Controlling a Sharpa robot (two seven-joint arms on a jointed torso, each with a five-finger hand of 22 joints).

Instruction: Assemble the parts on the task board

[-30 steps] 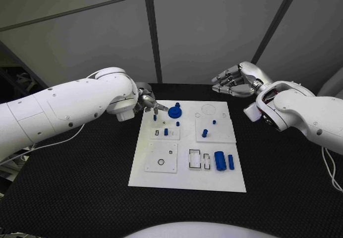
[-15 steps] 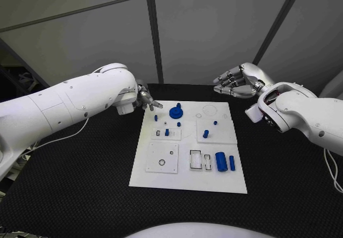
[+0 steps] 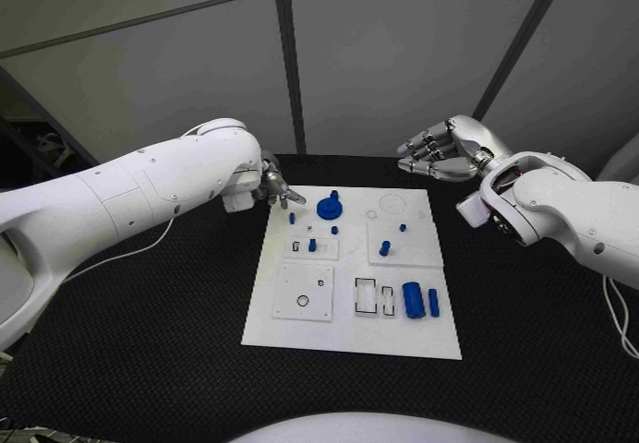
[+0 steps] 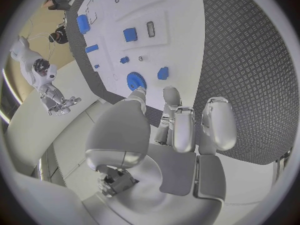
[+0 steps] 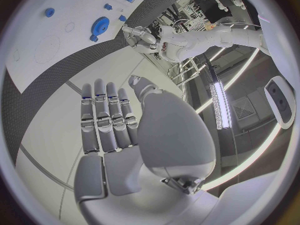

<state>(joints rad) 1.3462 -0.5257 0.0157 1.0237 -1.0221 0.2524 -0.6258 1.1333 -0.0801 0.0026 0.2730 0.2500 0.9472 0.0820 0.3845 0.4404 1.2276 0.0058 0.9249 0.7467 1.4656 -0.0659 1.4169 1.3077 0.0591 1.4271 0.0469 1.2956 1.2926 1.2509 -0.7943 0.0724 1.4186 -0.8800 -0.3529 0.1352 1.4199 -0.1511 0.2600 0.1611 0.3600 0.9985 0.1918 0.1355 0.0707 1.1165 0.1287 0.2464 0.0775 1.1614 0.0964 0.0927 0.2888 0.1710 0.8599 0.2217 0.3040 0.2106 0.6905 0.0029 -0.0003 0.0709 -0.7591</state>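
On white task board, one blue gear, two cylinders, left hand empty, fingers nearly closed, right hand curled, empty.

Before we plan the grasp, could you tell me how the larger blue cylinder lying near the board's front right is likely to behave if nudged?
The blue cylinder lies on its side on the flat task board, so it will probably roll sideways when pushed. It looks solid and stiff, likely light plastic. A thinner blue peg beside it may get knocked.

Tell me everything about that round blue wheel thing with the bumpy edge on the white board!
The blue gear is a flat round disc with small teeth around its rim and a small separate blue piece just behind it. It looks like matte plastic. It lies flat near the far edge of the task board, close to the left hand, which does not touch it.
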